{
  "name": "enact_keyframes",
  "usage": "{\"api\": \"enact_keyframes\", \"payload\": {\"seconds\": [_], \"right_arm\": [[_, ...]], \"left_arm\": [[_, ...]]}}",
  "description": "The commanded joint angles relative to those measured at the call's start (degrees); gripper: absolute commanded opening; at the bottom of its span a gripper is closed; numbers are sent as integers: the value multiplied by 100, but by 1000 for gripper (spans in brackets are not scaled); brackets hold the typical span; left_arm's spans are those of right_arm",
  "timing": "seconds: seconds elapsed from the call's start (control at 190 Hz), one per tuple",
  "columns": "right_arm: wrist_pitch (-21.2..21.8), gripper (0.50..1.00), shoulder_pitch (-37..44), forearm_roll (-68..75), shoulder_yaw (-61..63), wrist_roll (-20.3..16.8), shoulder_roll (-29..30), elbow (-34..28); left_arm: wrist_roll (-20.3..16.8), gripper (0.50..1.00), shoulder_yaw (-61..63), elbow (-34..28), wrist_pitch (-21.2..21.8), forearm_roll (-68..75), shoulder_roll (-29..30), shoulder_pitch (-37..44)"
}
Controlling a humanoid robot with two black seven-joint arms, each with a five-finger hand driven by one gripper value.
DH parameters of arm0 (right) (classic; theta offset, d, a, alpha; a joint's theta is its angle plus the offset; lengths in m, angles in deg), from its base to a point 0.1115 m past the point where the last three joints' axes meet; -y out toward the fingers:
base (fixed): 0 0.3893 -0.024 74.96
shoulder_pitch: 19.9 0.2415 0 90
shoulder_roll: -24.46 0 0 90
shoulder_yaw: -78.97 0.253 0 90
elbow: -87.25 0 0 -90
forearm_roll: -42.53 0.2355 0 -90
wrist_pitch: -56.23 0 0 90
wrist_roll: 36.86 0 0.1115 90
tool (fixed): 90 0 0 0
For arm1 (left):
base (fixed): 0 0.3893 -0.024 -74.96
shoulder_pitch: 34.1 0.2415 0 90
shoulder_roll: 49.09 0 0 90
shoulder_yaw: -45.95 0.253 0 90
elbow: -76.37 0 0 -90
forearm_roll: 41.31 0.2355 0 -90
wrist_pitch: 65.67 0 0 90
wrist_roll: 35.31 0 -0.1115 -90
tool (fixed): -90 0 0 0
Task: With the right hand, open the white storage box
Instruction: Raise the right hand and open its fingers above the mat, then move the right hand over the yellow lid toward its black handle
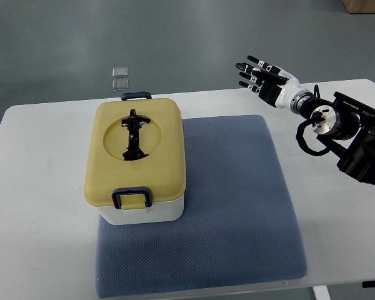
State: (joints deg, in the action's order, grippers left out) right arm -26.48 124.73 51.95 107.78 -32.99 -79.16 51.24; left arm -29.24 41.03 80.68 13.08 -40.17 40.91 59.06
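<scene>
storage box: smooth white plastic, matt yellow lid | mat: blue-grey textured cloth | table: smooth matt white | right hand: glossy black-and-white plastic

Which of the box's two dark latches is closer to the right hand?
The far latch, on the box's back edge, lies closer to the right hand than the near latch.

The white storage box sits closed on the left part of the scene, its yellow lid flat on top. A black handle lies folded in the lid's round recess, and dark latches clasp the near and far edges.
</scene>
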Motion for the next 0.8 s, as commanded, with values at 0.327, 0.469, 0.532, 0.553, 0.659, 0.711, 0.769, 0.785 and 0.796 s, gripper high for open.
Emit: {"api": "enact_keyframes", "payload": {"seconds": [0.327,0.469,0.532,0.553,0.659,0.711,0.769,0.785,0.796], "right_arm": [[97,930,514,-3155,-95,739,70,-82],[141,930,883,-4667,-226,844,114,-222],[282,930,1094,-5221,-411,932,96,-354],[352,930,1199,-5371,-463,941,105,-398],[739,930,1666,-5837,-692,949,26,-600],[871,930,1868,-5995,-798,967,17,-679],[1011,930,2105,-6259,-947,1046,-9,-820],[1038,930,2140,-6321,-982,1064,-9,-846],[1064,930,2184,-6373,-1017,1081,-18,-864]], "left_arm": [[0,1000,8,0,0,0,0,0],[0,1000,0,0,0,0,0,0],[0,1000,0,0,0,0,0,0],[0,1000,0,0,0,0,0,0],[0,1000,0,0,0,0,0,0],[0,1000,0,0,0,0,0,0],[0,1000,8,0,0,0,0,0],[0,1000,0,0,0,0,0,0],[0,1000,0,0,0,0,0,0]]}}
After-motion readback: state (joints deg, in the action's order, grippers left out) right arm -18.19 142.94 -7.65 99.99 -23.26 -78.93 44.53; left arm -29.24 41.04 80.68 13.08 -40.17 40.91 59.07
